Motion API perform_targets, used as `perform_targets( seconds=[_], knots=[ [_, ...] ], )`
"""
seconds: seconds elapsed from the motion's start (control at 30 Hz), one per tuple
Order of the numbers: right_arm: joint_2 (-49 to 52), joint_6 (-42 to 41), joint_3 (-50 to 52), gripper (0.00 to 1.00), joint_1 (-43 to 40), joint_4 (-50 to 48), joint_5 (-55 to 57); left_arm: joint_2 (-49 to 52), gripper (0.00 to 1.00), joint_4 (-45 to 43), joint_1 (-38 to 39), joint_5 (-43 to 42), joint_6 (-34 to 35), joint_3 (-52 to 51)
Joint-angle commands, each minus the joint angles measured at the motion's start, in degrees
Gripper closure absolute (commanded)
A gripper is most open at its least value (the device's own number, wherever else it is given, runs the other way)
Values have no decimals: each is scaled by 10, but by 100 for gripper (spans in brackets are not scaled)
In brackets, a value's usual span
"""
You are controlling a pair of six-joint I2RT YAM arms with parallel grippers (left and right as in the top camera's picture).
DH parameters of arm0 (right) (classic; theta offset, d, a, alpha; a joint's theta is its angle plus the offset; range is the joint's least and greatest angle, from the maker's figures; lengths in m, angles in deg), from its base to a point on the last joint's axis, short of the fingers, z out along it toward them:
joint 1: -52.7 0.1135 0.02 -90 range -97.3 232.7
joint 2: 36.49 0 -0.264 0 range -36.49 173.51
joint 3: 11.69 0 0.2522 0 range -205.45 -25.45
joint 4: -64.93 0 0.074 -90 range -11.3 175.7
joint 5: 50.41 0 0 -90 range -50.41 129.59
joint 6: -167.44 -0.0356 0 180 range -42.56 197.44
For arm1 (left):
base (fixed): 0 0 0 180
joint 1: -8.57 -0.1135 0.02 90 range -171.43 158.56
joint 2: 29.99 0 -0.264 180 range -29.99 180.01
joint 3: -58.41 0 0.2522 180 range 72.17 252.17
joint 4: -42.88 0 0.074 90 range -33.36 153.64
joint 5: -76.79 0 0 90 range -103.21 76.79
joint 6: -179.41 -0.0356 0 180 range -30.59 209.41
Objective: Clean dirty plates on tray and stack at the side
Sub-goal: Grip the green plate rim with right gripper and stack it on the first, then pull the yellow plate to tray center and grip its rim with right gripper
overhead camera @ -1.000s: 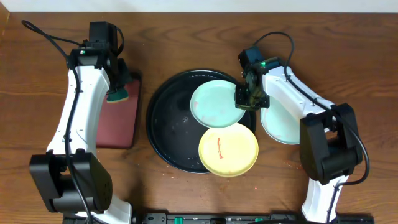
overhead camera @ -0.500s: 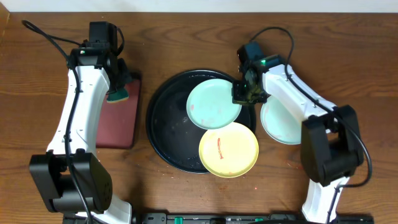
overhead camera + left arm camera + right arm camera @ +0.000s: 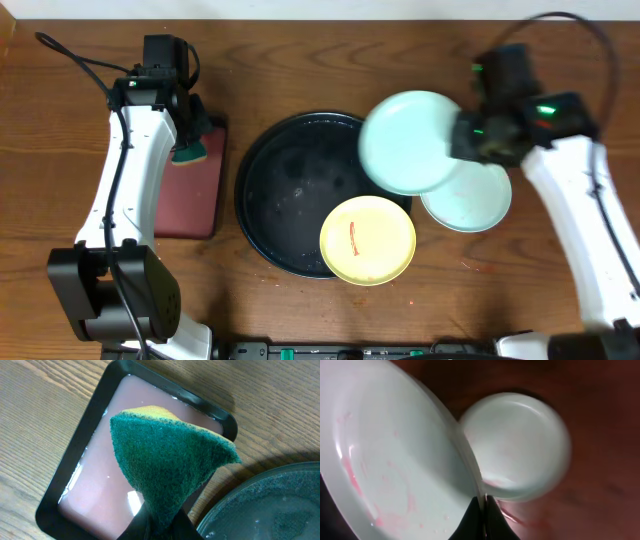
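**Smeared plate held at the tray's right edge**

The right gripper (image 3: 466, 140) pinches the rim of a pale blue-green plate (image 3: 405, 142), pink smears on its face. The plate hangs over the black tray (image 3: 275, 190) at its right rim and overlaps the second blue-green plate (image 3: 478, 202), which lies on the table (image 3: 300, 60). The yellow plate (image 3: 367, 240), red-streaked, overhangs the tray's lower right rim. Wet black floor shows across the tray's left and middle. The left gripper (image 3: 162, 522) clamps a green sponge (image 3: 170, 455) above the dark red tray (image 3: 95, 490).

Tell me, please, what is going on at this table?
The right gripper holds a pink-smeared blue-green plate by its rim, over the edge of the black tray and a second blue-green plate on the table. The left gripper holds a green sponge above the dark red tray. A yellow plate with a red streak lies on the black tray.
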Motion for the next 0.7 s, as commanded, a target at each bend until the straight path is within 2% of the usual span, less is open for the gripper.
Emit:
perform_targets(
  seconds=[0.0, 0.23, 0.6, 0.67],
  knots=[
    [-7, -7, -3, 99, -61, 42, 61, 0, 93, 1, -1, 2, 10, 5],
    [-7, -5, 71, 99, -150, 34, 61, 0, 93, 1, -1, 2, 10, 5],
    [-7, 10, 259, 99, -159, -160, 43, 0, 92, 0, -1, 2, 10, 5],
    [-7, 11, 275, 92, -159, -177, 41, 0, 93, 0, -1, 2, 10, 5]
  ],
)
